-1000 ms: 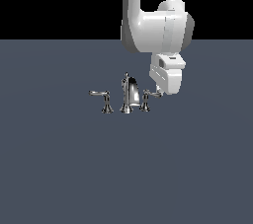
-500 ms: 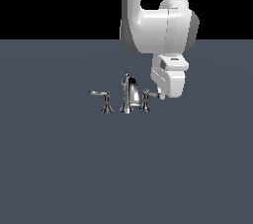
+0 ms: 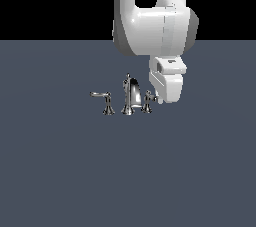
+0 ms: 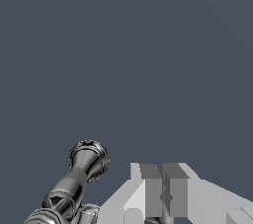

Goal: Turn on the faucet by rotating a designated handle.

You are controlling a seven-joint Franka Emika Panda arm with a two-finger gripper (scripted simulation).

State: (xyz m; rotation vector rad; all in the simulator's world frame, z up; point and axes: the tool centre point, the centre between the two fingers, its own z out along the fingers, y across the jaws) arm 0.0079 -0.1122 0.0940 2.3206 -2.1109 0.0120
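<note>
The chrome faucet stands on the grey floor in the exterior view, with its tall arched spout (image 3: 131,96) in the middle. The handle (image 3: 148,102), a short upturned lever on a flared post, is on the exterior view's right of the spout. The other handle (image 3: 102,98), with a long flat lever, is on the left. My gripper (image 3: 160,99) is low, right beside the short handle on its right side, with the white hand above it. In the wrist view the two fingers (image 4: 150,188) are pressed together, shut on nothing, and the handle's post (image 4: 85,163) stands close beside them. I cannot tell whether they touch.
The grey floor (image 3: 190,171) spreads flat all around the faucet. The white arm (image 3: 150,26) rises above and behind the hand.
The hand has come down a little beside the short handle. The short handle's lever now looks shorter; the other faucet parts look the same as before.
</note>
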